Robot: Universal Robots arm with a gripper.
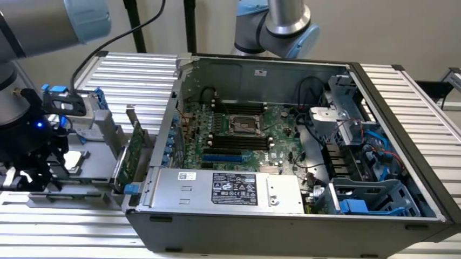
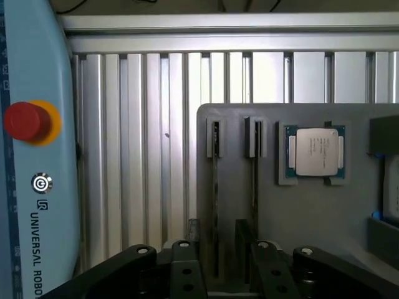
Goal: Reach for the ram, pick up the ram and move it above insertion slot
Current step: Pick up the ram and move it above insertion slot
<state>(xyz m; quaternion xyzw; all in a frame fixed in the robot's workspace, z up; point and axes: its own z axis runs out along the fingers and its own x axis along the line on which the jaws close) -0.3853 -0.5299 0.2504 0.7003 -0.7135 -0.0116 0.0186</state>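
Ribbed aluminium tabletop (image 2: pixel 143 156) carries, at the exterior view's left, a matte grey holder (image 2: pixel 312 224) in whose slot the ram (image 2: pixel 215 187) stands edge-on, thin and dark, between the black pincer's (image 2: pixel 218 237) spread fingers (image 2: pixel 243 237).

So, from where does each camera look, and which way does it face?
Exterior view: off the arm, raised beside the open computer case, looking down into it; the arm and gripper show at the exterior view's left.
Wrist view: on the wrist, looking down on the grey holder with the ram on edge in its slot; the open gripper shows.
Shared: the gripper, the grey holder and the processor chip.
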